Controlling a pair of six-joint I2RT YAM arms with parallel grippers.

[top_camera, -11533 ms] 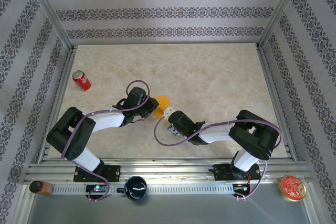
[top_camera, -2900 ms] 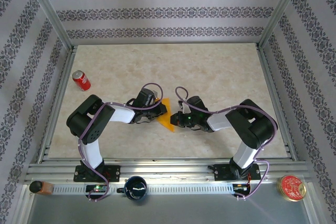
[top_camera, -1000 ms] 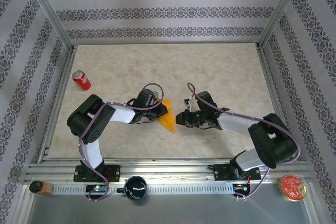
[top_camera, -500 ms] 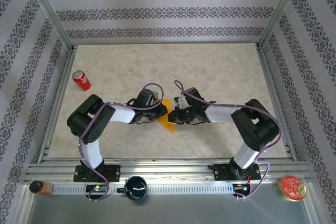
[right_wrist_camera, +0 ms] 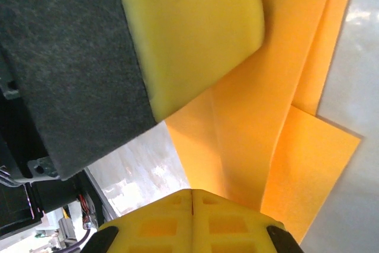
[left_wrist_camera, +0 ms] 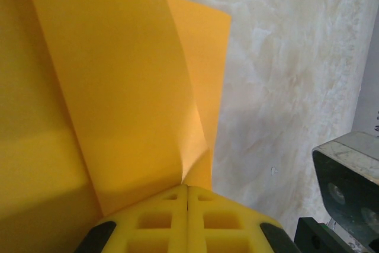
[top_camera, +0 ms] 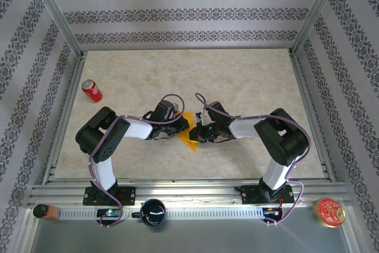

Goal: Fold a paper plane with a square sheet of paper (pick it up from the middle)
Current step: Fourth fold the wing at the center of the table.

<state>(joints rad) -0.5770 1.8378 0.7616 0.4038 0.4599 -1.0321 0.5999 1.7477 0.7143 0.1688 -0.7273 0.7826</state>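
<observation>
The square sheet of paper (top_camera: 190, 140), orange-yellow and folded into layered flaps, lies mid-table between my two grippers. My left gripper (top_camera: 183, 126) meets it from the left. In the left wrist view, that gripper (left_wrist_camera: 188, 186) is shut, and a crease of the paper (left_wrist_camera: 118, 87) runs into the seam between its pads. My right gripper (top_camera: 198, 133) comes in from the right. In the right wrist view it is (right_wrist_camera: 192, 191) shut at the paper's (right_wrist_camera: 266, 117) near edge, close under the left gripper's yellow finger (right_wrist_camera: 195, 28).
A red soda can (top_camera: 92, 90) lies near the table's left edge. Below the front rail sit a black cup (top_camera: 153, 211), a red-lidded tin (top_camera: 329, 211) and a small bottle (top_camera: 46, 211). Bare marble table (top_camera: 249, 81) stretches behind the arms.
The right arm has swung left to the paper, and its jaws have closed at the paper's edge. The left arm has moved down and to the right, and its jaws have closed.
</observation>
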